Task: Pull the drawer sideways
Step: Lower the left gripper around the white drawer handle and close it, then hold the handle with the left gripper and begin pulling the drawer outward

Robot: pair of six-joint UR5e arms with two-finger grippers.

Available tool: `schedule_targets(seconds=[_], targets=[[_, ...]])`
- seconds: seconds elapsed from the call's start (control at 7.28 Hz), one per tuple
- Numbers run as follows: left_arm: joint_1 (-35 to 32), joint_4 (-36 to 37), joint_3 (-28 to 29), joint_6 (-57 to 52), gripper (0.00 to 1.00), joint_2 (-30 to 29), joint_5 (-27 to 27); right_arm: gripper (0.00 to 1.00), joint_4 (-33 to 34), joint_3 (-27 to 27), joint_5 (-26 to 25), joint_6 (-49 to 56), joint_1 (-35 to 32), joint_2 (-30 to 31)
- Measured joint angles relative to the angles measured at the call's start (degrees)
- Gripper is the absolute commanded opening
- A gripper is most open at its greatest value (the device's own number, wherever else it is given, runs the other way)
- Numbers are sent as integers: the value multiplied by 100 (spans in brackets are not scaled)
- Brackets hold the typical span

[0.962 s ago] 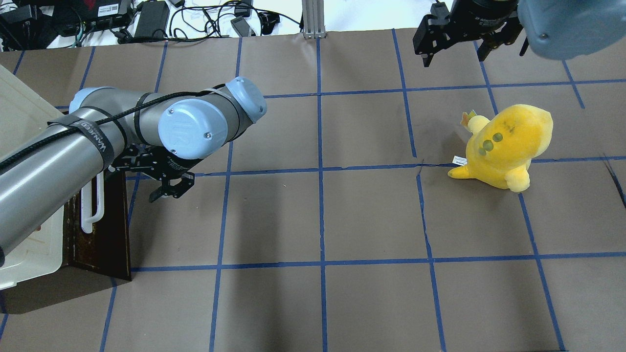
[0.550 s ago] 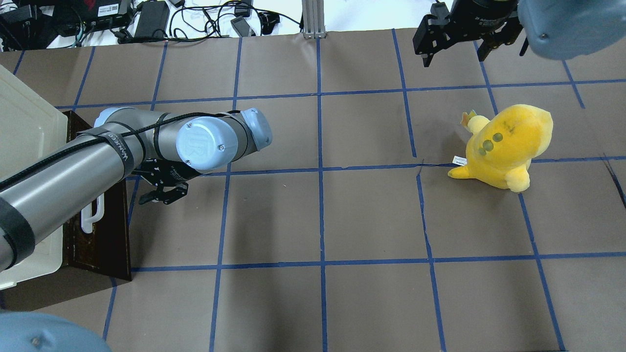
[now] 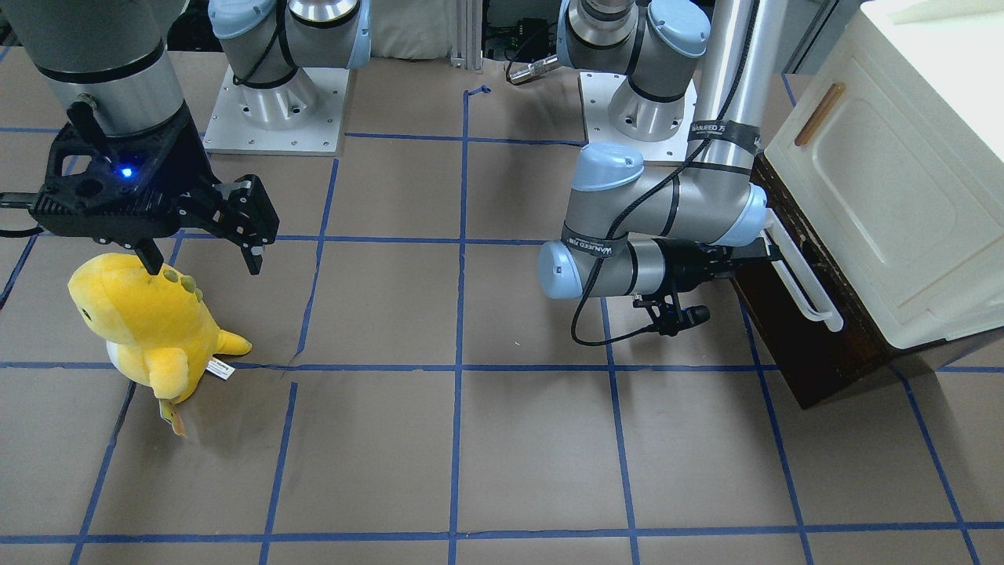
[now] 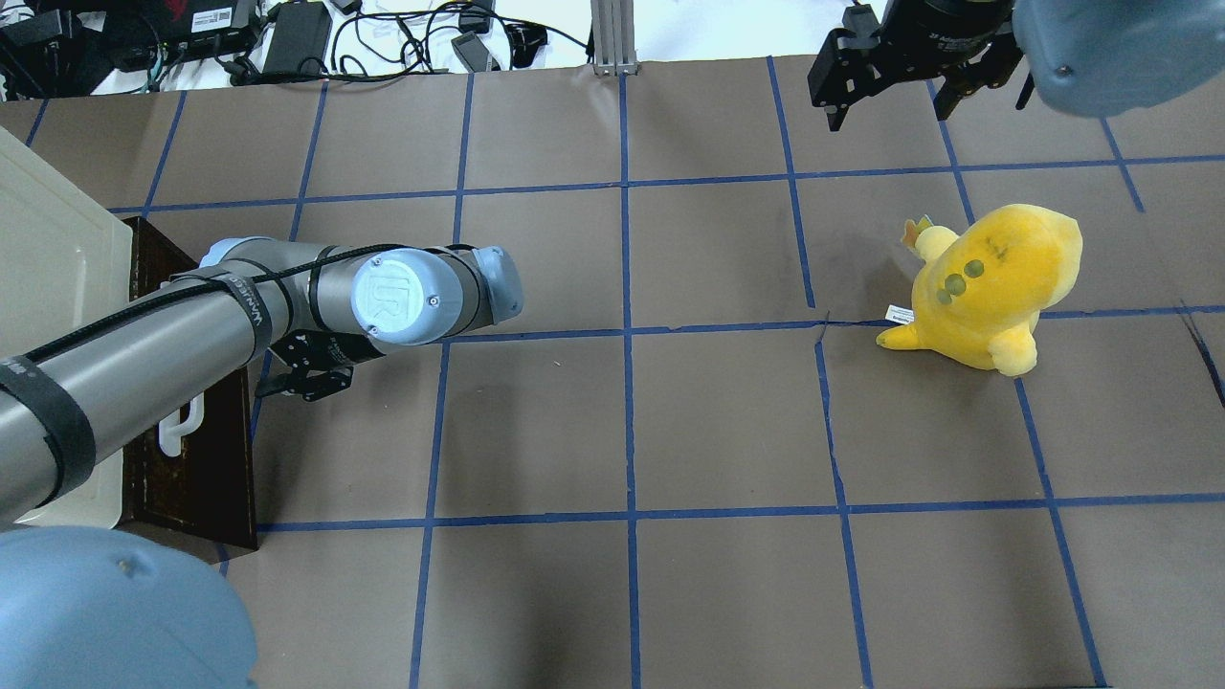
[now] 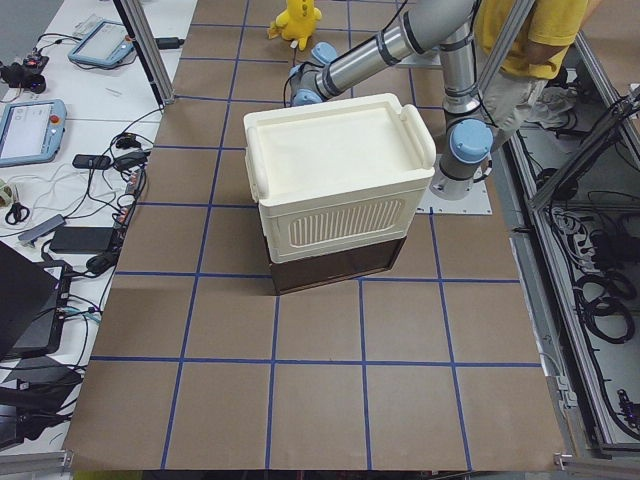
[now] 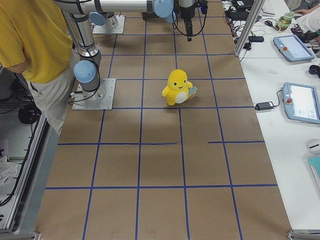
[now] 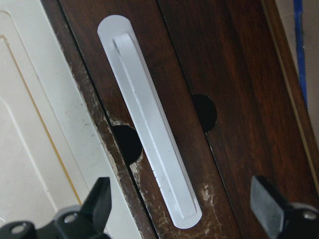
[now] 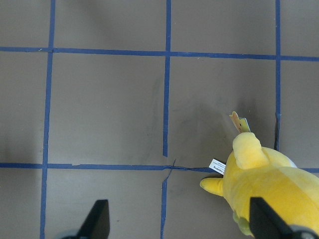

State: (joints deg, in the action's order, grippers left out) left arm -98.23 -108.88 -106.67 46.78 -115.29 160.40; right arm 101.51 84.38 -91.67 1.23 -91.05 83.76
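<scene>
The drawer [image 3: 816, 353], with its dark brown wooden front, sat at the bottom of the cream cabinet [image 3: 878, 180] and seemed pushed in, its front about level with the cabinet's door side. The left gripper [image 7: 181, 189] was just in front of this face, pointing straight at it, with its fingers spread wide. In the wrist view the white bar handle [image 7: 144, 124] ran between the two fingers, its long axis crossing the line from one finger to the other, a little tilted and nearer to the finger on the cabinet side. How far the fingers were from closing around the bar I cannot tell, because the depth does not show. I judge that the coming move depends on this crossing: the fingers can pinch the bar across its narrow width, then draw it away from the cabinet. The right gripper [image 3: 204, 263], also spread and holding nothing, hung well apart from the cabinet above a yellow plush toy [image 3: 149, 322], so the left arm was clearly the nearer one
</scene>
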Motion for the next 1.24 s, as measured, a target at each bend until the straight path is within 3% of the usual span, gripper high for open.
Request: schedule_targets(seconds=[0.14, 0.41, 0.96, 1.1, 1.24], targets=[[85, -6, -86, 132, 81, -4, 186, 100, 0, 0, 0, 0, 0, 0], [182, -54, -153, 246, 62, -2, 337, 100, 0, 0, 0, 0, 0, 0], [301, -97, -169, 285, 56, 12, 368, 100, 0, 0, 0, 0, 0, 0], [316, -96, -169, 287, 42, 14, 369, 100, -2, 0, 0, 0, 0, 0], [324, -94, -170, 289, 41, 15, 369, 100, -4, 0, 0, 0, 0, 0]])
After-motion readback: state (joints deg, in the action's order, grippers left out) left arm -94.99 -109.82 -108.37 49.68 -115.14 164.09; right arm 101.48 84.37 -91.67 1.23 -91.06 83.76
